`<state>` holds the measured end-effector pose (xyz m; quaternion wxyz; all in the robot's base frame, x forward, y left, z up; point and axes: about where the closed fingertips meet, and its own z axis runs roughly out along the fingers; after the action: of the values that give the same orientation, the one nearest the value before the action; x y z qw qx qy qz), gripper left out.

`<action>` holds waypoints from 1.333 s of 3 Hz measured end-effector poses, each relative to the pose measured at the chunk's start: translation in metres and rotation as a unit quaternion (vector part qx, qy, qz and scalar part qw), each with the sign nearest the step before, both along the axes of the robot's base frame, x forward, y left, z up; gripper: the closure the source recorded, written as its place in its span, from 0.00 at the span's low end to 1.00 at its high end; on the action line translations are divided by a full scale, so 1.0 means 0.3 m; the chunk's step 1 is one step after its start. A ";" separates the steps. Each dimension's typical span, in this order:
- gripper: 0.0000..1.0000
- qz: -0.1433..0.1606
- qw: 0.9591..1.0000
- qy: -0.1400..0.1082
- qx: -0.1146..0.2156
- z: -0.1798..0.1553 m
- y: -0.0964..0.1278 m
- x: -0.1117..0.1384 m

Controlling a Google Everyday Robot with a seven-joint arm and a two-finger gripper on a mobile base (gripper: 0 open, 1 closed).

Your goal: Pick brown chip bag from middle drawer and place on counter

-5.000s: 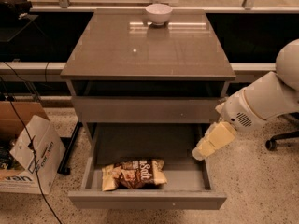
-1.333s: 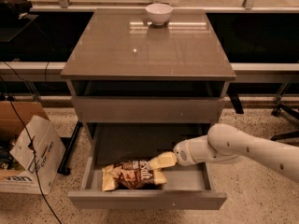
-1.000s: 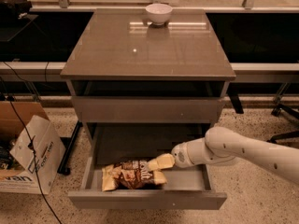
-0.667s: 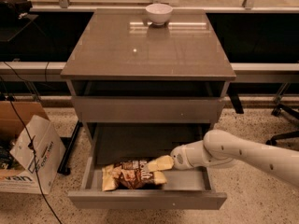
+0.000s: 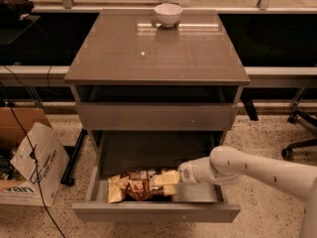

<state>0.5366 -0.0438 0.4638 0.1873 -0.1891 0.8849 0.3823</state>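
The brown chip bag [image 5: 134, 186] lies flat near the front of the open middle drawer [image 5: 198, 194], left of its middle. My gripper [image 5: 166, 178] reaches into the drawer from the right and sits at the bag's right end, touching or overlapping it. The white arm behind it crosses the drawer's right wall. The bag rests on the drawer floor. The counter [image 5: 158, 51] is the glossy grey-brown top of the cabinet above.
A small white bowl [image 5: 168, 14] stands at the back of the counter. A plain panel [image 5: 156, 116] juts out above the drawer. A cardboard box with white printed sides and cables lie on the floor at left. A chair base [image 5: 299, 145] stands at right.
The arm has come down from outside the drawer's right side into the drawer, to the bag's right end. Over the last second it has edged slightly left. The bag has stayed put.
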 end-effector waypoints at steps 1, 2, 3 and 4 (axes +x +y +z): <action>0.00 -0.011 1.000 0.012 0.003 -0.052 0.003 0.006; 0.03 -0.017 0.999 0.042 0.011 -0.127 0.032 0.009; 0.25 -0.013 0.998 0.058 0.010 -0.160 0.051 0.005; 0.49 -0.012 0.998 0.066 0.009 -0.173 0.067 0.000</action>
<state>0.5366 -0.0237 0.4121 0.1347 -0.1514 0.8940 0.3997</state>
